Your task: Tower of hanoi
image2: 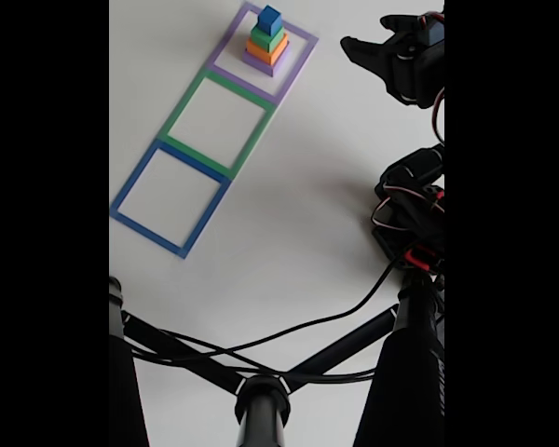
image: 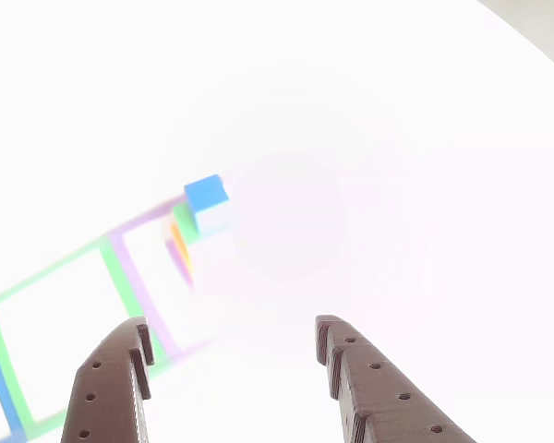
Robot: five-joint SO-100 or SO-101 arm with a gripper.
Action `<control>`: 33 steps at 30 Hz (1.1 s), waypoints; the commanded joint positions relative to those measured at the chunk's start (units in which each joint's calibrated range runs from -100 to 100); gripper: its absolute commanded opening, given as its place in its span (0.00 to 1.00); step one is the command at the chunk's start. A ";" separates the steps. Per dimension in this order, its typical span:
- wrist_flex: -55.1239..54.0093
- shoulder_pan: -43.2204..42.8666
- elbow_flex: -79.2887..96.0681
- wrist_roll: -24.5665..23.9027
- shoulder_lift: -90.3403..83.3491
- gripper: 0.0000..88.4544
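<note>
Tower of hanoi stands fully stacked inside the purple square outline, at the far end of the row in the fixed view. Order bottom to top: purple block, orange-yellow block, green block, small blue cube. Stack looks centred and square, no block overhanging.

Green square outline and blue square outline each enclose only bare table. The outlines are flat marks, not trays; nothing to retain a block if it slides.

Gripper: jaws spread, nothing between them. In the other view it looks toward the stack from well apart; that view is heavily overexposed, and only the blue cube reads clearly, with slivers of green and orange below it.

Handling judgement: blocks appear rigid, matte and light, probably plastic or foam, so not fragile and not especially slippery. Flat vertical faces suit a parallel pinch. Take the blue cube first, on two opposite side faces, near mid-height, clear of the green block beneath. Being light, the lower blocks could shift if a finger drags against them, so the approach should be straight down and the lift vertical.

Arm body sits at the right edge of the fixed view, cables trailing across the table
</note>
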 commanded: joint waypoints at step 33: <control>-87.58 0.77 49.09 0.00 21.57 0.32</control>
